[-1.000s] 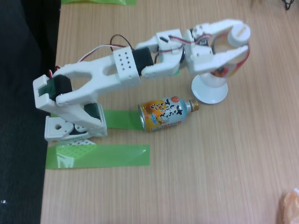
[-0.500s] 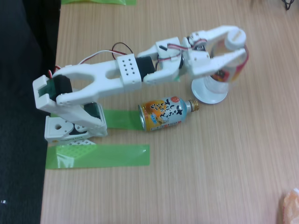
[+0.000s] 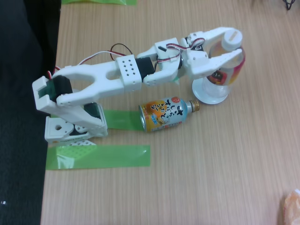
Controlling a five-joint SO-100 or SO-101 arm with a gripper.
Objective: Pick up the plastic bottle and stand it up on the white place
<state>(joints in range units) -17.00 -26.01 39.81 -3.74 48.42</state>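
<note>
Straightening up now, the bottle has come closer to upright since a moment ago, and its base has settled lower onto the plate. Table first: pale wood, running out to a dark edge at nine o'clock. Across it stretches the white arm, reaching from its base at eight o'clock out toward two o'clock. Green tape strips lie flat by the base, at seven o'clock. At the middle of the table rests an orange and blue can on its side, gold cap pointing toward three o'clock, just beside the plate. And up at two o'clock, the claw is closed round the bottle just below its white cap, one finger either side. The bottle stands on the plate, leaning slightly toward two o'clock.
</note>
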